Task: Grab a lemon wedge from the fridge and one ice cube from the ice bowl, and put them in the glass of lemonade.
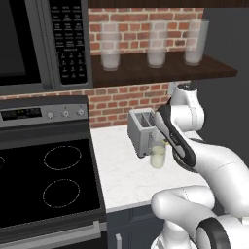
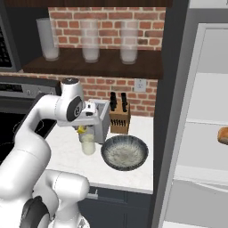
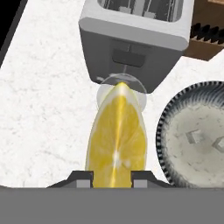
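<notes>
The gripper [image 3: 112, 177] is closed on the lemon wedge [image 3: 116, 135], its two dark tips pinching the wedge's wide end in the hand view. The wedge hangs point-down right over the glass of lemonade [image 3: 121, 89], whose rim shows just past the wedge's tip. In the right base view the wedge [image 2: 81, 129] is a small yellow spot under the hand, just above the glass [image 2: 88, 143]; whether it touches the rim or the liquid cannot be told.

The glass stands on the white speckled counter [image 1: 121, 170], just in front of the toaster [image 1: 141, 131], which sits toward the counter's back edge by the brick wall. In the left base view the glass [image 1: 157, 155] is in plain view, left of the arm.

The ice bowl [image 2: 124, 152] lies on the counter just beside the glass, toward the counter's front edge and the fridge side. In the hand view ice cubes [image 3: 194, 138] lie inside the ice bowl [image 3: 162, 131]. A wooden knife block [image 2: 119, 116] stands at the back of the counter beside the toaster.

The fridge [image 2: 196, 111] stands open past the counter's end, white shelves showing, with an orange-brown lump [image 2: 223, 135] on one shelf. Three frosted glasses [image 2: 91, 41] stand on the dark wall shelf above the counter. A black stove [image 1: 48, 180] adjoins the counter's other end, under a microwave [image 1: 44, 44].
</notes>
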Available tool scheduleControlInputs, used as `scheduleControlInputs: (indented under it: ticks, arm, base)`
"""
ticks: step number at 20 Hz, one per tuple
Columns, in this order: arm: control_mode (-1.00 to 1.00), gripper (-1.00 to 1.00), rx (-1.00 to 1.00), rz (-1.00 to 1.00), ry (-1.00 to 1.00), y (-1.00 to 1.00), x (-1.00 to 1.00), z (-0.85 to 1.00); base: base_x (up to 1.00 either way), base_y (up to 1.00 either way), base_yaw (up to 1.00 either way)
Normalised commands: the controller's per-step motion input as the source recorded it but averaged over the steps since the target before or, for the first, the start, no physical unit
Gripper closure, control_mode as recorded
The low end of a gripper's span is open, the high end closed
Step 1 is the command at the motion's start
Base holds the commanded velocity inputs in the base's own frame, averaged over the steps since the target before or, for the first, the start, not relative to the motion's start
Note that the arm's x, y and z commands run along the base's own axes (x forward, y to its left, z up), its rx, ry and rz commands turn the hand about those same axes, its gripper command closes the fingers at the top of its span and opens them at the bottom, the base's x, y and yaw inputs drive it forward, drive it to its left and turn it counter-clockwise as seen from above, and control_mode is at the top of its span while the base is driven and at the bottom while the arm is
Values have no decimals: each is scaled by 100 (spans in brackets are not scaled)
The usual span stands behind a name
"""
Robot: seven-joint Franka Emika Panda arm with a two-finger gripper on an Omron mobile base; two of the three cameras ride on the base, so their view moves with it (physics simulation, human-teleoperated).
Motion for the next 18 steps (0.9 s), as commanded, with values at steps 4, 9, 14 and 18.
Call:
scheduleControlInputs:
  ticks: [4, 9, 14, 18]
  arm:
    - [-100, 100, 0, 0, 0, 0, 20, 0]
    - [-100, 100, 0, 0, 0, 0, 29, 1]
    - [-100, 100, 0, 0, 0, 0, 11, -7]
    - [-100, 100, 0, 0, 0, 0, 1, -34]
  base:
    - [0, 0, 0]
    - [0, 0, 0]
    - [0, 0, 0]
    - [0, 0, 0]
